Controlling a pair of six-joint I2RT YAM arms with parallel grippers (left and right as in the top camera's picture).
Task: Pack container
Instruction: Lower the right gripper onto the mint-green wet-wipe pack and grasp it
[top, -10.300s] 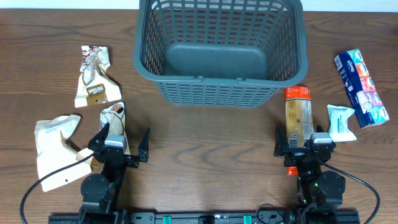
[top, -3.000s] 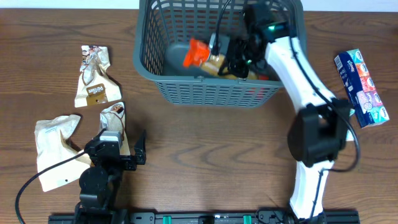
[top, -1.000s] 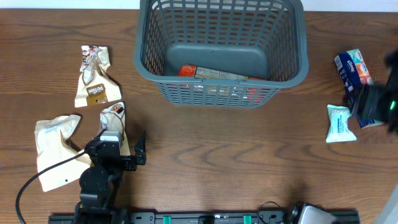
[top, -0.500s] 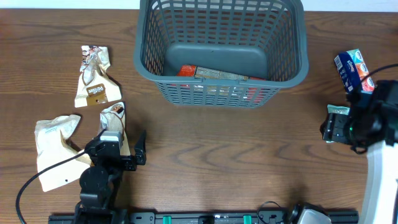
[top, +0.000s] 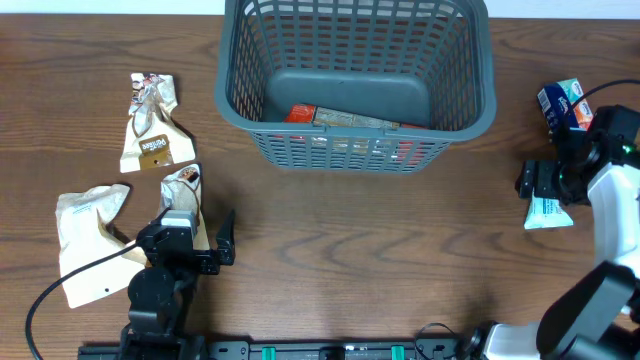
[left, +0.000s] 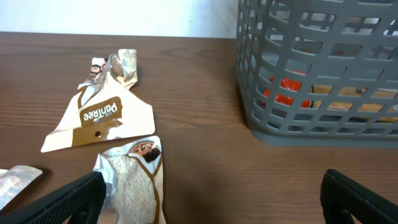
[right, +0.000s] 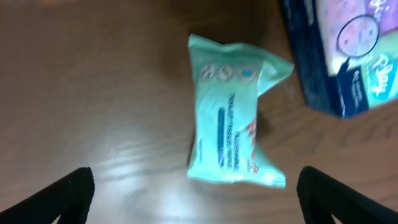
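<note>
Nearest the base, the left gripper (top: 197, 243) is being held wide open and empty beside a crumpled snack pouch (left: 130, 180). Further out, the right gripper (top: 546, 184) is being poised with its jaws parted over the teal wipes packet (right: 230, 134). The packet's long axis is being straddled crosswise, so this arm is judged the nearer. Farthest back, the container (top: 489, 80) is being kept well to the packet's left, with one packed item (top: 345, 120) inside.
</note>
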